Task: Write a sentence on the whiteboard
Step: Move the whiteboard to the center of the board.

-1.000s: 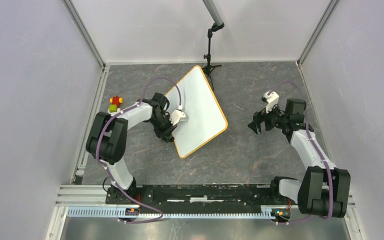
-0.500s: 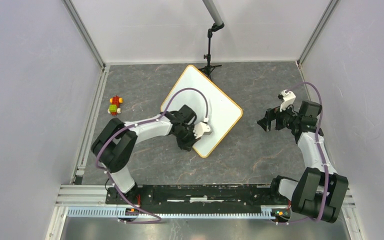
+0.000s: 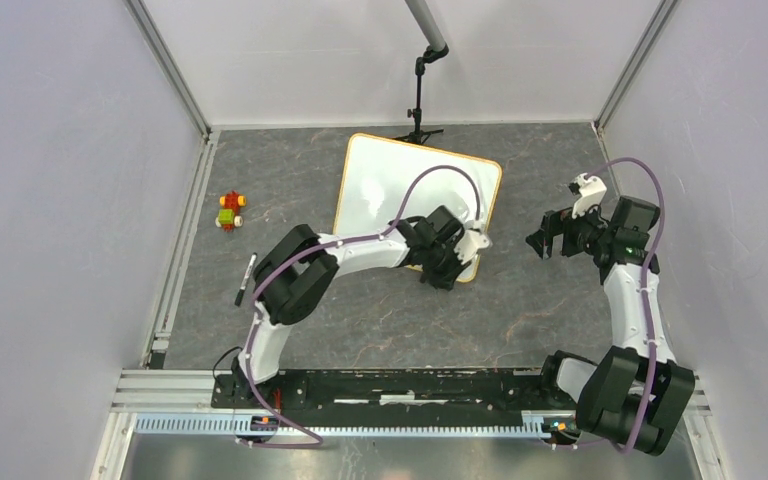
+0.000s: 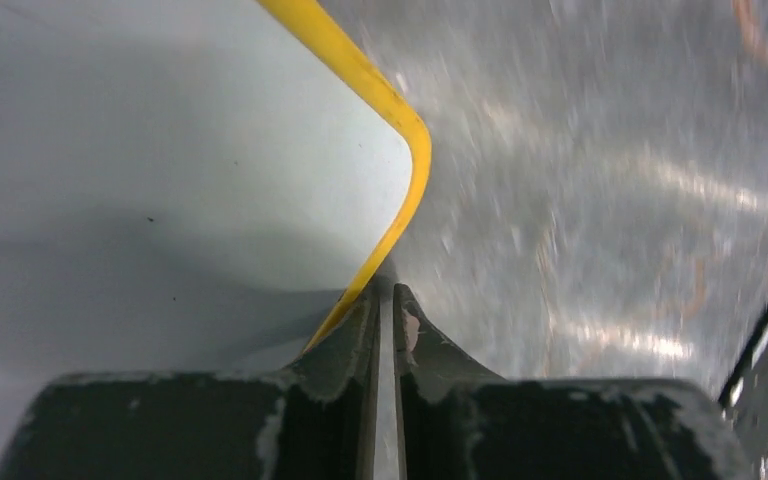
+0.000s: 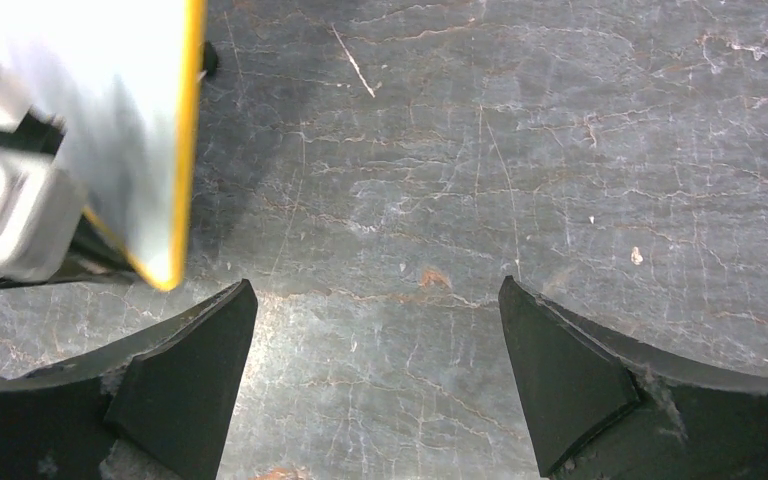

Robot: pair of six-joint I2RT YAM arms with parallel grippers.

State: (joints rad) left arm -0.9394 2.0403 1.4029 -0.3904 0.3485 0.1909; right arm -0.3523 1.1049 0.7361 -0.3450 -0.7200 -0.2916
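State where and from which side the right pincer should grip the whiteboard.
Probably the thin rim of its right edge, from the right: the whiteboard is too broad across, that edge faces the open right pincer, and the left pincer pushes against the edge by the near corner.

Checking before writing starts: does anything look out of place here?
The whiteboard lies skewed, its rim beside the shut left pincer. The right pincer is open and empty; what looks like a pen lies far left, away from both.

Soft, even overhead light kept the top view sharp. In the left wrist view the table (image 4: 610,200) smeared with motion blur and glare streaks. The whiteboard (image 5: 110,90) blurred in the right wrist view, with soft shadow beside it.
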